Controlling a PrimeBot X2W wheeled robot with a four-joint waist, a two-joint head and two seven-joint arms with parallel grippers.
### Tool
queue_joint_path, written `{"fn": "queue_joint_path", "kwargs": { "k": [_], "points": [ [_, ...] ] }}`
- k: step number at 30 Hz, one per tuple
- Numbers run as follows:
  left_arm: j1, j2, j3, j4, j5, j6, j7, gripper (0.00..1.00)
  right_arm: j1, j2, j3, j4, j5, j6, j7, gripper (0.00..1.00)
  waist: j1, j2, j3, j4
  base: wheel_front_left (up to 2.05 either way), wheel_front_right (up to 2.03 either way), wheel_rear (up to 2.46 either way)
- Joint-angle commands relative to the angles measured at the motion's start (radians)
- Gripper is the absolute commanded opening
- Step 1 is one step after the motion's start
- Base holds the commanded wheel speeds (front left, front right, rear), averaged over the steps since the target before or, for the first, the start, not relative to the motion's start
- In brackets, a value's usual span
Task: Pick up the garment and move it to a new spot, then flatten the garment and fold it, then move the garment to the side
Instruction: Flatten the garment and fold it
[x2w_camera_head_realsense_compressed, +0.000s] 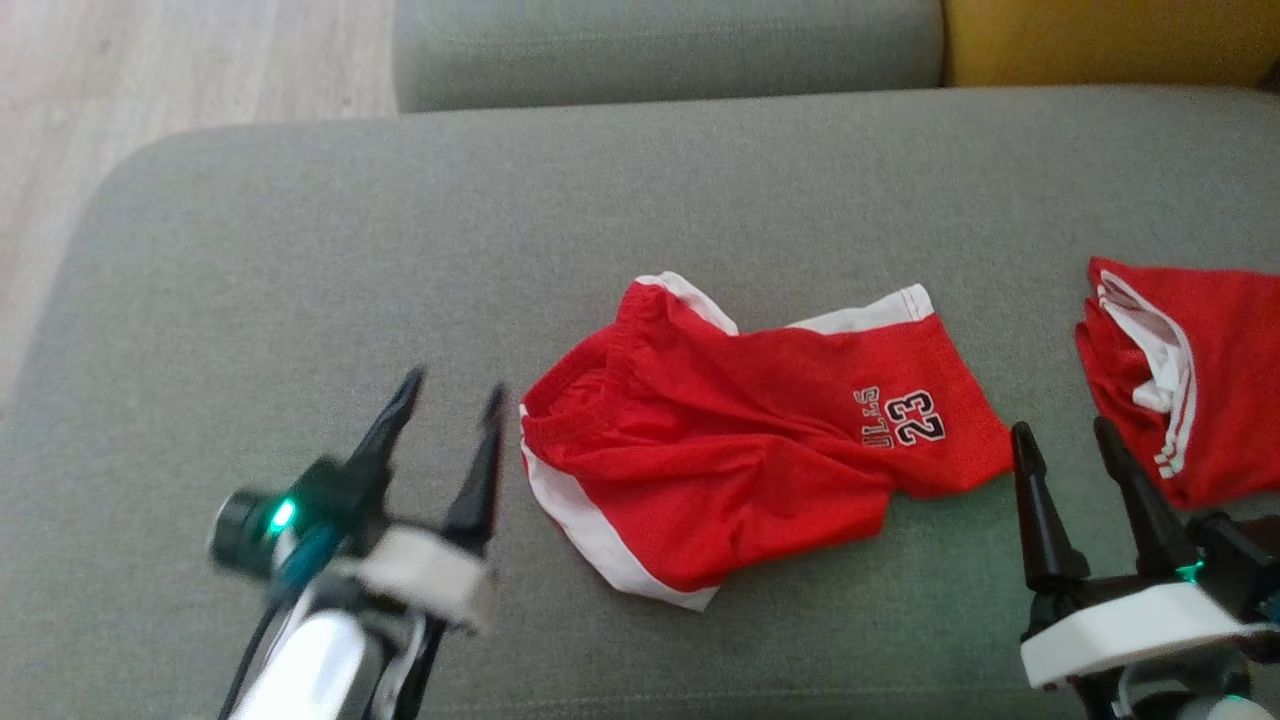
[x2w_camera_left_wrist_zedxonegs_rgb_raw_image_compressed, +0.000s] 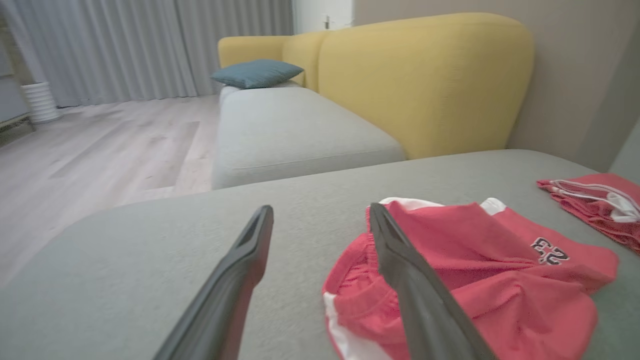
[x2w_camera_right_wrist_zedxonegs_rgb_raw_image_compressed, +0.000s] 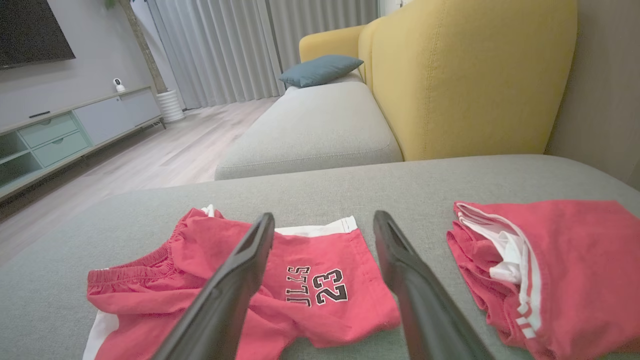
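Red shorts with white trim and a black "23" print, the garment (x2w_camera_head_realsense_compressed: 740, 440), lie rumpled in the middle of the grey sofa cushion (x2w_camera_head_realsense_compressed: 400, 230). They also show in the left wrist view as the garment (x2w_camera_left_wrist_zedxonegs_rgb_raw_image_compressed: 480, 270) and in the right wrist view as the garment (x2w_camera_right_wrist_zedxonegs_rgb_raw_image_compressed: 310, 285). My left gripper (x2w_camera_head_realsense_compressed: 452, 392) hovers open just left of the waistband, with nothing between its fingers. My right gripper (x2w_camera_head_realsense_compressed: 1062, 432) stands open at the shorts' right leg hem, empty as well. In the wrist views the left gripper (x2w_camera_left_wrist_zedxonegs_rgb_raw_image_compressed: 320, 212) and right gripper (x2w_camera_right_wrist_zedxonegs_rgb_raw_image_compressed: 324, 219) both show spread fingers.
A second red garment with white stripes (x2w_camera_head_realsense_compressed: 1190, 380) lies folded at the cushion's right edge. Behind is another grey seat cushion (x2w_camera_head_realsense_compressed: 660, 45) and a yellow backrest (x2w_camera_head_realsense_compressed: 1110, 40). Wooden floor (x2w_camera_head_realsense_compressed: 150, 70) lies off the cushion's left end. A blue pillow (x2w_camera_right_wrist_zedxonegs_rgb_raw_image_compressed: 320, 70) rests further back.
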Motion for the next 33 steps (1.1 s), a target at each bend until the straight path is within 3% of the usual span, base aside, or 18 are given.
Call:
{"fn": "queue_joint_path", "kwargs": {
  "k": [1, 6, 11, 20, 22, 27, 33],
  "points": [
    [-0.084, 0.003, 0.028, -0.026, -0.001, -0.007, 0.004, 1.00, -0.042, -0.007, 0.023, -0.040, 0.004, -0.001, 0.000, 1.00, 0.0000, -0.0001, 0.012, -0.007, 0.00, 0.00, 0.00],
    [-0.255, -0.059, -0.029, 0.100, -0.037, -0.092, 0.111, 1.00, -0.074, -0.007, 0.043, -0.041, 0.003, -0.001, 0.002, 1.00, 0.0000, -0.0001, 0.068, -0.047, 0.00, 0.00, 0.00],
    [-0.436, -0.116, -0.053, 0.378, -0.087, -0.185, 0.182, 1.00, -0.106, -0.007, 0.061, -0.025, 0.010, -0.001, -0.006, 1.00, 0.0000, -0.0001, 0.130, -0.116, 0.00, 0.00, 0.00],
    [-0.602, -0.153, -0.017, 0.745, -0.161, -0.231, 0.216, 1.00, -0.128, -0.007, 0.071, 0.007, 0.036, -0.001, -0.029, 1.00, 0.0000, -0.0001, 0.175, -0.188, 0.00, 0.00, 0.00],
    [-0.625, -0.157, -0.019, 0.788, -0.167, -0.243, 0.204, 0.00, -0.129, -0.007, 0.068, 0.011, 0.041, -0.001, -0.034, 1.00, 0.0000, -0.0001, 0.177, -0.192, 0.00, 0.00, 0.00],
    [-0.645, -0.154, -0.037, 0.815, -0.132, -0.231, 0.089, 0.00, -0.123, -0.007, 0.054, 0.021, 0.049, -0.001, -0.038, 1.00, 0.0000, -0.0001, 0.167, -0.181, 0.00, 0.00, 0.00],
    [-0.564, -0.123, -0.070, 0.725, -0.072, -0.168, -0.035, 0.00, -0.106, -0.007, 0.036, 0.032, 0.057, -0.001, -0.035, 1.00, 0.0000, -0.0001, 0.136, -0.135, 0.00, 0.00, 0.00]
  ]
}}
